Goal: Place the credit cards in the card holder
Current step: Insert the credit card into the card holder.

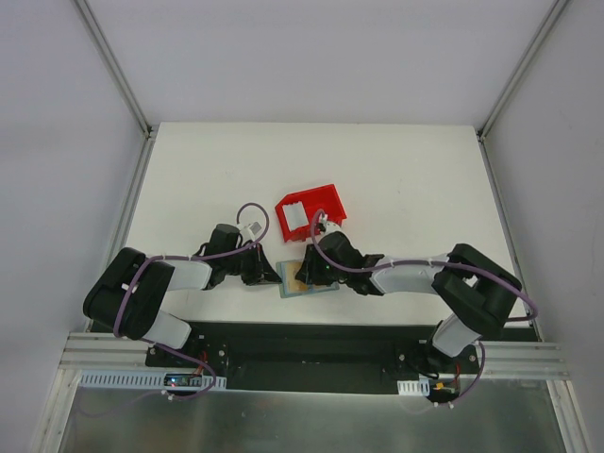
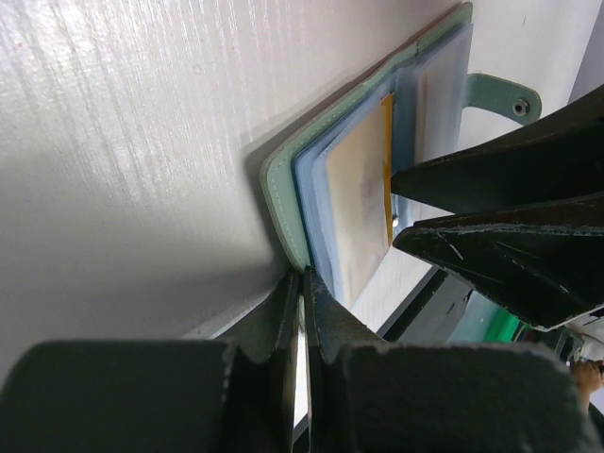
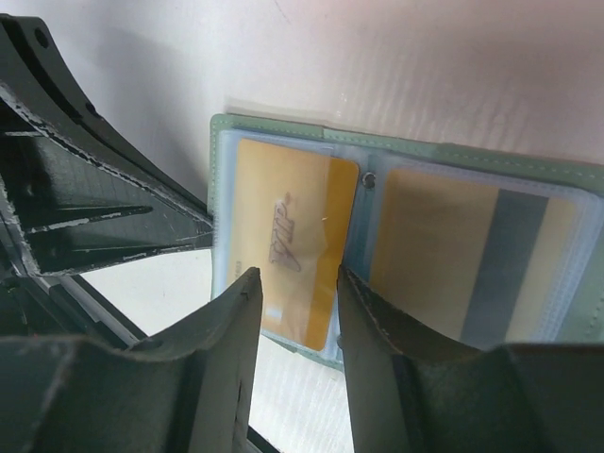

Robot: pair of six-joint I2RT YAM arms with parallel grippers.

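Grey-green and soft-looking, the card holder [image 3: 472, 156] lies opened flat on the white table [image 1: 406, 179], between the two arms and just in front of a red bin [image 1: 310, 209]. An orange-gold card [image 3: 283, 226] sits behind the clear sleeve of its left half, and a paler striped card [image 3: 453, 255] sits behind the sleeve of the right half. The right end effector [image 3: 297, 278] hangs part shut over the lower part of the orange-gold card, and whether it clamps anything cannot be told. The left end effector [image 2: 303, 283] is clenched, its tips at the holder's outer edge. Whether they nip the cover cannot be told.

The likeliest trouble is a card that is only part seated. From the left wrist view the orange-gold card's edge seems to stand a little proud near the fold, so a push off its line could buckle the sleeve or jam the card at its mouth. The holder looks light on a smooth table, so a sideways nudge could make it slide or swing. If the left tips lose their hold on the edge, the loose sleeves could lift or fold over.

The sleeves are thin, glossy and translucent, and they blur what lies beneath. The cover has a stitched rim, rounded corners and a small tab [image 2: 500, 97] with a round snap. Both cards are stiff, flat and round-cornered. The fingers are dark, matte and wedge-shaped.
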